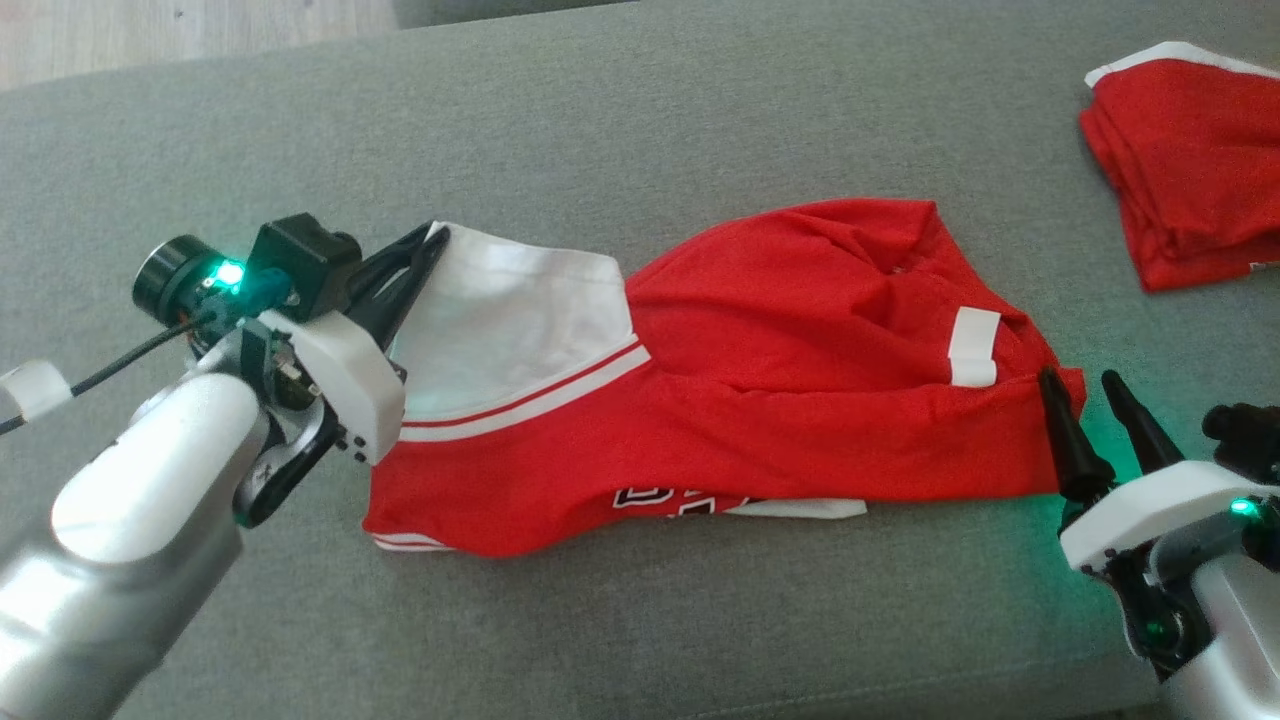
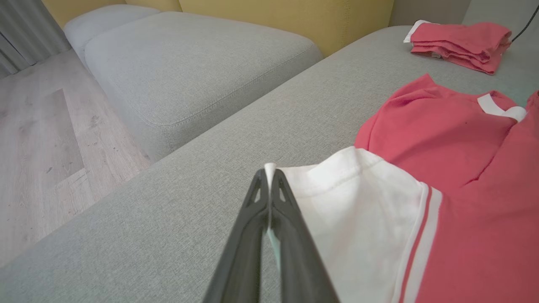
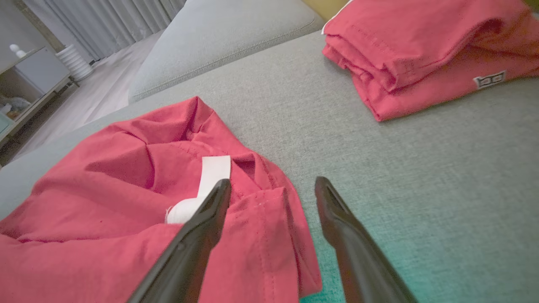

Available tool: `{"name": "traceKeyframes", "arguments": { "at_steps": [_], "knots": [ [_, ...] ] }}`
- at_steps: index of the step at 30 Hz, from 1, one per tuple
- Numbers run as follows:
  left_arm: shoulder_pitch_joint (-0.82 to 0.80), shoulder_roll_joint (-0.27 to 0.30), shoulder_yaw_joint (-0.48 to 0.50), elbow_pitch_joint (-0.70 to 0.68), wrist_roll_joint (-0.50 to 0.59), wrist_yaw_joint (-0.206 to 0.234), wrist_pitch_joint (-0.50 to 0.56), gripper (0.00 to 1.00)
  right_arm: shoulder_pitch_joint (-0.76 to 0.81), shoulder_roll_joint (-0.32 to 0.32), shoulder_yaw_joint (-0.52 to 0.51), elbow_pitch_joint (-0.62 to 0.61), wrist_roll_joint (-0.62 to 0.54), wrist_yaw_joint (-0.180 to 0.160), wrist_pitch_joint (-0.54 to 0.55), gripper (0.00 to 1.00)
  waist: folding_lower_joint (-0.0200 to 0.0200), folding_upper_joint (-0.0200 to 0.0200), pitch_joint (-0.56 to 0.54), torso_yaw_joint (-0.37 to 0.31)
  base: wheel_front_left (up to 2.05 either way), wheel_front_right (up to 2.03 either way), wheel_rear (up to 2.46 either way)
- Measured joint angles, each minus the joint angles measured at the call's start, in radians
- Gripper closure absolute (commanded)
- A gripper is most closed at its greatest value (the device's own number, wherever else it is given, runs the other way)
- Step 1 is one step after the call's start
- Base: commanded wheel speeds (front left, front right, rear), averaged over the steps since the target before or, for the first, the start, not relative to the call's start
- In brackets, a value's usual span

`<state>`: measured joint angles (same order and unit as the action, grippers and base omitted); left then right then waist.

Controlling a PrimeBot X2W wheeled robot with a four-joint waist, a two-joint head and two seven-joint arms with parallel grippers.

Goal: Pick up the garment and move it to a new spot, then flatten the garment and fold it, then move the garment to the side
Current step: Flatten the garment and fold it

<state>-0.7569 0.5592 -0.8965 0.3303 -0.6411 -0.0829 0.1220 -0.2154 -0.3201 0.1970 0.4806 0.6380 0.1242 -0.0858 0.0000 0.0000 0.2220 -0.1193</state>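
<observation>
left gripper (image 2: 269, 171): at the garment's left end, jaws pressed together on a white corner of cloth (a sliver of hem pokes out above the tips in the left wrist view).
white panel (image 1: 505, 315): spreads rightward from the pinched corner and ends at a red-and-white striped band.
garment (image 1: 800, 350): red, lying rumpled and stretched sideways across the middle of the grey sofa seat (image 1: 620, 130), its upper edge bunched into folds.
lettering (image 1: 680, 497): dark and white, partly tucked under along the near edge, too little showing to read.
white strip (image 1: 975, 345): a short tab on the red cloth near the right end.
right gripper (image 1: 1078, 378): at the garment's right corner, jaws wide apart and holding nothing; one finger lies over the red cloth just beside the strip, the other over bare seat. Contact with the cloth cannot be told.
folded red pile (image 1: 1190, 170): on the seat's far right, well apart from the garment.
</observation>
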Motion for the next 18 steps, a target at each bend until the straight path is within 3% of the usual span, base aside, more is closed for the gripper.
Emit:
{"name": "traceKeyframes", "arguments": {
  "at_steps": [5, 6, 7, 8, 9, 10, 18],
  "knots": [
    [0.0, 0.008, -0.003, -0.034, 0.0, 0.009, 0.01, 1.0, -0.005, -0.04, 0.058, 0.022, 0.069, 0.0, 0.025, 0.0, 0.0, 0.0, 0.007, 0.012, 0.0, 0.0, 0.0],
    [0.0, 0.01, -0.003, -0.04, 0.0, 0.013, 0.01, 1.0, -0.009, -0.045, 0.068, 0.026, 0.079, 0.0, 0.025, 0.23, 0.0, 0.0, 0.008, 0.014, 0.0, 0.0, 0.0],
    [0.0, 0.014, -0.003, -0.045, 0.0, 0.013, 0.01, 1.0, -0.016, -0.048, 0.08, 0.03, 0.089, 0.0, 0.025, 0.23, 0.0, 0.0, 0.008, 0.016, 0.0, 0.0, 0.0],
    [0.0, 0.017, -0.003, -0.049, 0.0, 0.014, 0.01, 1.0, -0.024, -0.05, 0.089, 0.032, 0.098, 0.0, 0.024, 0.56, 0.0, 0.0, 0.009, 0.017, 0.0, 0.0, 0.0],
    [0.001, 0.021, -0.003, -0.052, 0.0, 0.017, 0.011, 1.0, -0.031, -0.052, 0.097, 0.035, 0.103, 0.0, 0.023, 0.71, 0.0, 0.0, 0.009, 0.019, 0.0, 0.0, 0.0],
    [0.001, 0.023, -0.003, -0.055, 0.0, 0.022, 0.015, 1.0, -0.038, -0.057, 0.106, 0.038, 0.106, 0.0, 0.018, 1.0, 0.0, 0.0, 0.009, 0.02, 0.0, 0.0, 0.0],
    [0.007, 0.035, 0.001, -0.093, 0.022, 0.049, -0.044, 1.0, -0.052, -0.11, 0.147, 0.049, 0.108, 0.0, -0.085, 1.0, 0.0, 0.0, -0.026, 0.031, 0.0, 0.0, 0.0]
  ]
}}
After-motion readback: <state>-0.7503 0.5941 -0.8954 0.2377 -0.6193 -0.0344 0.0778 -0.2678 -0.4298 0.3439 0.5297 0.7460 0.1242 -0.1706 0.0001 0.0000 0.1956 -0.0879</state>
